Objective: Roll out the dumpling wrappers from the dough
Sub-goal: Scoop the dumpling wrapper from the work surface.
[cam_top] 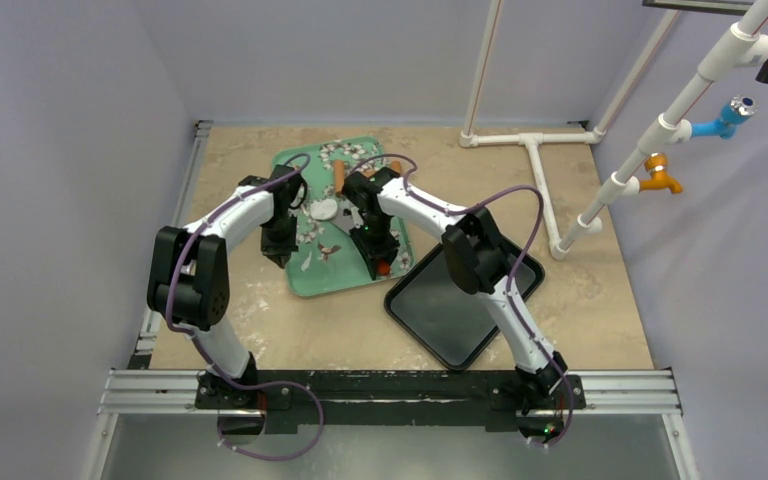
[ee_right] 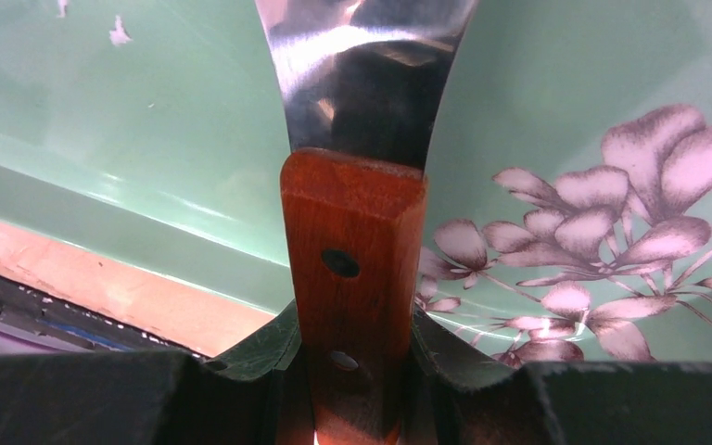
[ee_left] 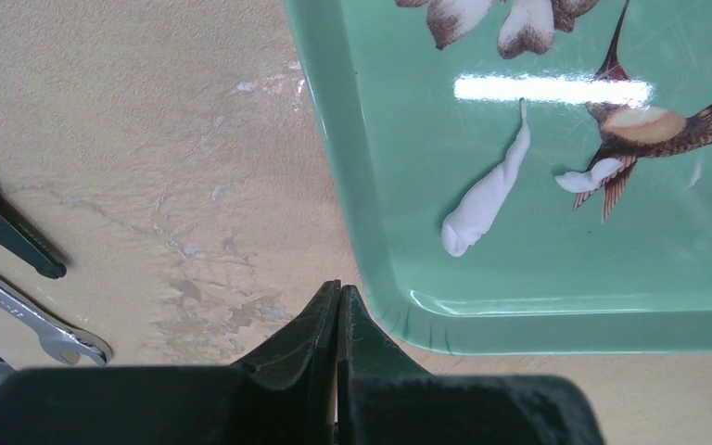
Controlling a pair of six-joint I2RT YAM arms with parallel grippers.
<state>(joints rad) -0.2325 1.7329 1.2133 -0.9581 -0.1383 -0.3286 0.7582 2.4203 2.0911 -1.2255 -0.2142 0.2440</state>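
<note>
My left gripper (ee_left: 338, 295) is pressed together on nothing, hanging over the beige worktop (ee_left: 148, 139) just off the corner of the mint-green flowered tray (ee_left: 380, 185). My right gripper (ee_right: 352, 348) pinches the brown wooden handle (ee_right: 352, 241) of a steel-bladed scraper (ee_right: 371, 74) over that tray. One flat white dough round (cam_top: 323, 210) lies on the tray between the arms, so I judge one wrapper is rolled. A thin white dough smear (ee_left: 487, 195) needs clearing. A small dough lump shows. The scraper's edge is cut off, and I cannot identify the orange-brown stubs (cam_top: 340, 176) behind the right arm.

Prob. lab test cell, plain walls (cam_top: 60, 150), alu rail (cam_top: 620, 392), PVC pipes (cam_top: 538, 140)
</note>
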